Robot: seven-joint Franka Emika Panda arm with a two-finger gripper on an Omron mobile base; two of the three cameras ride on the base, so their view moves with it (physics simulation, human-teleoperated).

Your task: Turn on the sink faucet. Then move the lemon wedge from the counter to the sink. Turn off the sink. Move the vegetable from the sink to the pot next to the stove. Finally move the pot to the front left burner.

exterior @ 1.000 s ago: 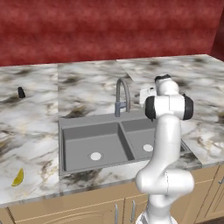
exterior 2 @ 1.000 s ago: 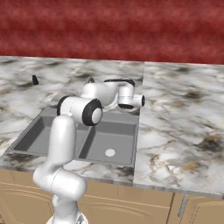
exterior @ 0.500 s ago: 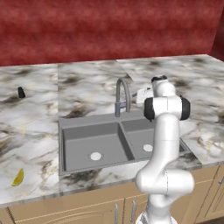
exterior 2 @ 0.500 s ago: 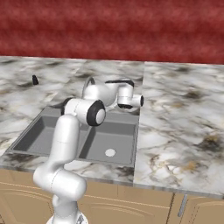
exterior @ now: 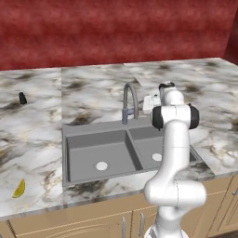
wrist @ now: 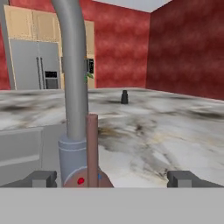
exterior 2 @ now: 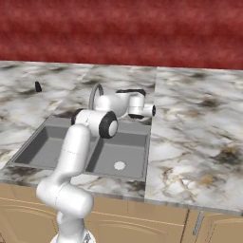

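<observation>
Item one: the sink faucet (exterior: 129, 101), a grey gooseneck, stands at the centre of your left base view, just behind the divider of the sink (exterior: 74, 135). In your hand view its riser (wrist: 74, 74) runs up the left half of the frame, with a reddish-brown lever (wrist: 92, 148) upright against its base.

Item two: the hand (wrist: 113, 178). Your hand view shows its two dark fingertips (wrist: 41, 178) low in the frame, set wide apart, one at either side of the faucet base, holding nothing. Whether either tip touches the faucet you cannot tell from here. In the left base view the hand (exterior: 149, 103) sits just right of the faucet, partly hidden by the arm.

Item three: the sink, two grey basins with a white drain in each, fills the middle of the left base view.

Item four: the lemon wedge (exterior: 19, 188), yellow, lies on the tabletop (exterior: 37, 153) at the lower left of that view, well apart from the sink.

Item five: a small black cone (exterior: 22, 97) stands on the tabletop at the left edge, upper half.
</observation>
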